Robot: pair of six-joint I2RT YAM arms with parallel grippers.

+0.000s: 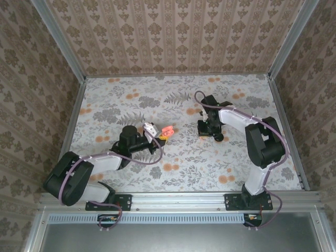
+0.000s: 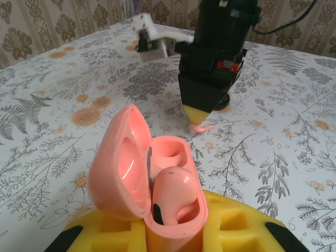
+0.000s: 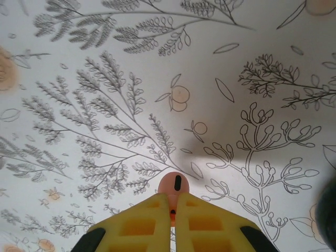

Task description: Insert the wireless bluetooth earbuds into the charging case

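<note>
Nearest the left wrist camera, the left gripper (image 2: 168,242) clamps the charging case (image 2: 176,223) with its lid (image 2: 118,168) swung open, presenting the inside. One salmon-pink earbud (image 2: 176,189) sits in front, and the well (image 2: 170,152) behind it is empty. Beyond, the right gripper (image 3: 173,210), fingers pinched on the second earbud (image 3: 176,184), hangs low over the flowered table (image 3: 105,52), probably to deliver it.
</note>
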